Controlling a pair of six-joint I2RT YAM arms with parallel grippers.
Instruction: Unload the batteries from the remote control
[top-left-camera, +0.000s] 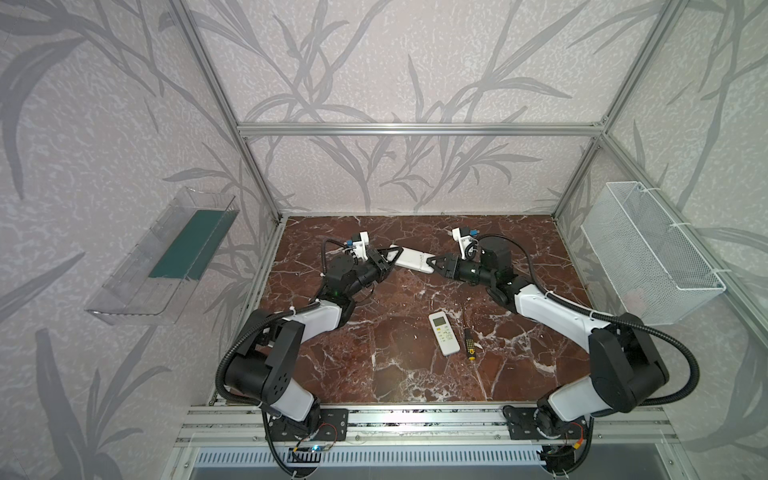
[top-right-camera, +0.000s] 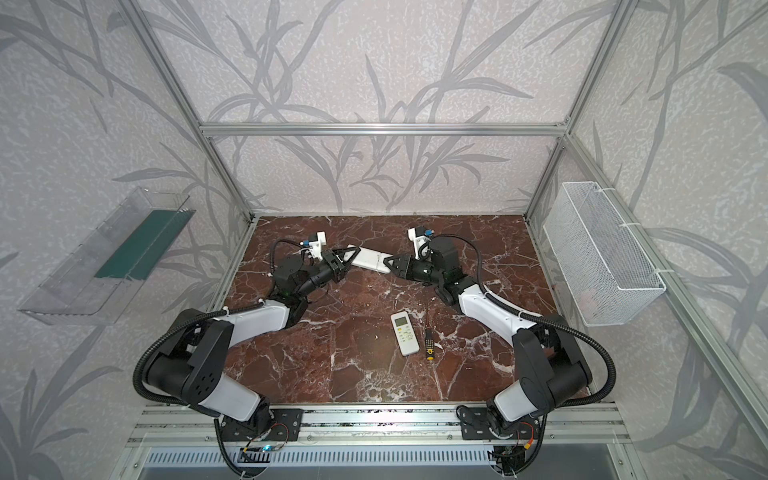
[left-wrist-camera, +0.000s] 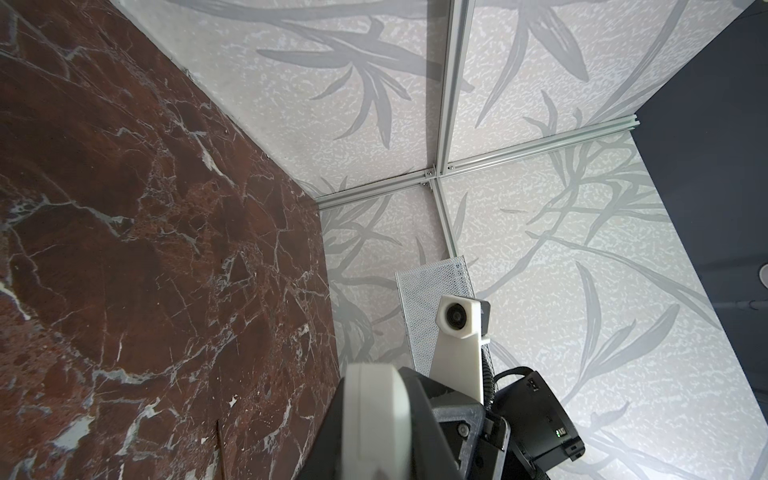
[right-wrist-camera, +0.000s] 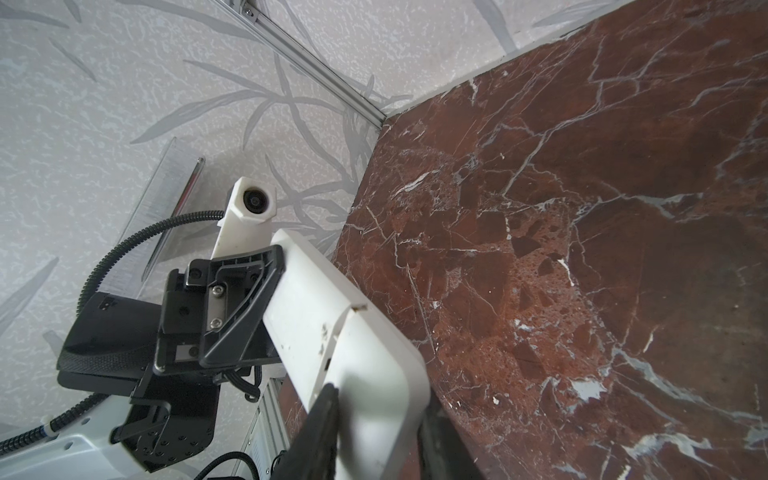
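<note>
Step, as I read it: getting battery cover (right-wrist-camera: 374, 361) off. Left tool (top-left-camera: 392, 258) clamping one end of white remote control (top-left-camera: 413, 259), right tool (top-left-camera: 433, 264) pinching opposite end; remote hanging between tools above worktop (top-left-camera: 374, 365). No batteries showing, likely inside. Next: right tool needing straight pull away from left tool.

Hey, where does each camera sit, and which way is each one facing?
Top views: high in front, looking down on the marble table; both arms show.
Left wrist: on the left arm, facing the right tool and mesh basket.
Right wrist: on the right arm, facing the left tool.
Shared: both wrist views show the white remote.
</note>
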